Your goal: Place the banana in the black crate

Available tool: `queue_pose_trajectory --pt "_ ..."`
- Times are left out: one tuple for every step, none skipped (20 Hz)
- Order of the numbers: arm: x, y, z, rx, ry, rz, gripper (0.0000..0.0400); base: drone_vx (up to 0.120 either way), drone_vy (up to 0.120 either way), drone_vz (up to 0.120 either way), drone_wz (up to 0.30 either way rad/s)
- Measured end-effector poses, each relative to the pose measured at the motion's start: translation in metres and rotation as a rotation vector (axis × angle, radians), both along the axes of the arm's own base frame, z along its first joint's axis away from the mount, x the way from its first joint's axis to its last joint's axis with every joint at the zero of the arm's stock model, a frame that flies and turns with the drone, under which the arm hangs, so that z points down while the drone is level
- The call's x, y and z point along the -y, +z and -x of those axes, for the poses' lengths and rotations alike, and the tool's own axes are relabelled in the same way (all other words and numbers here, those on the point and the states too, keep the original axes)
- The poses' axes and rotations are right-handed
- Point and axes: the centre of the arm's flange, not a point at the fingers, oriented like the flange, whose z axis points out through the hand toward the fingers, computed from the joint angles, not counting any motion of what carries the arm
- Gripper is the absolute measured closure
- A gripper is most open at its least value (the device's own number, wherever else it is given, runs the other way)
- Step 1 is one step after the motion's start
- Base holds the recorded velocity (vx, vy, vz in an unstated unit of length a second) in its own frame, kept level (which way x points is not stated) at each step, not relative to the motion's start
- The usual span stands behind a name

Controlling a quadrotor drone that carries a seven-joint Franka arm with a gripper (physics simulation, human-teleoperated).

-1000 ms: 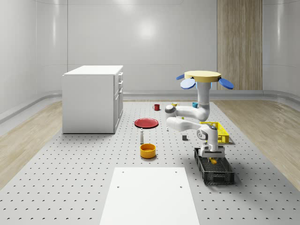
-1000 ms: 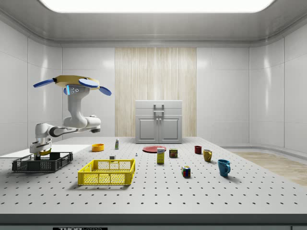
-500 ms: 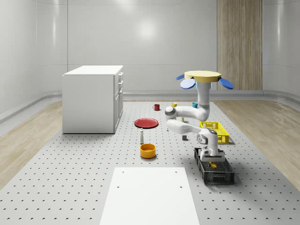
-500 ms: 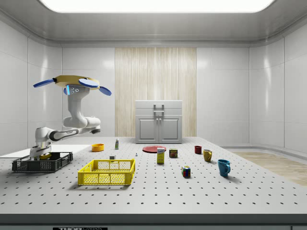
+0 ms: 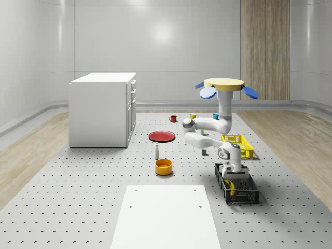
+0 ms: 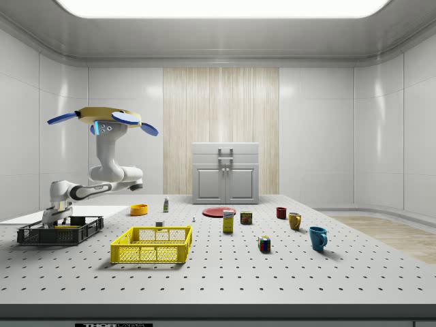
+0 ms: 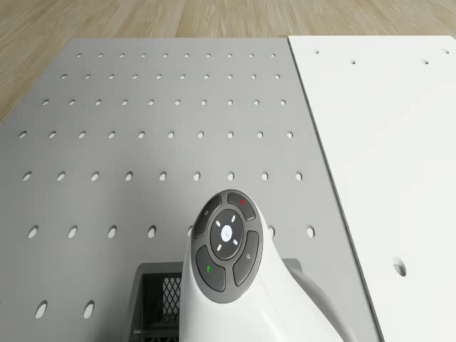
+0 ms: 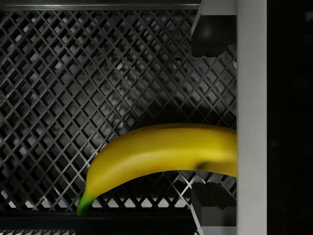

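Banana (image 8: pixel 161 152) lies on the mesh floor of the black crate (image 5: pixel 248 196), directly below the claw (image 5: pixel 234 172), whose two fingers (image 8: pixel 211 34) stand apart on either side of it, touching nothing. It looks light, smooth and a bit soft, so I'd guess a gentle pinch across its thick middle would suit it better than one at the tapering green tip. Above, behind the claw, the drone (image 5: pixel 224 85) hovers over the surface (image 5: pixel 78 197) with its arm bent down into the crate.
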Motion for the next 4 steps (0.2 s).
queue_pose_trajectory --pt "0.0 -0.002 0.0 0.0 0.0 0.0 0.0013 0.0 0.0 0.0 0.0" --pt "0.0 -0.0036 0.0 0.0 -0.001 0.0 0.001 0.0 0.0 0.0 0.0" --pt "0.0 -0.0049 0.0 0.0 -0.001 -0.001 0.0008 0.0 0.0 0.0 0.0" --pt "0.0 -0.006 0.0 0.0 -0.001 -0.001 0.0006 0.0 0.0 0.0 0.0"
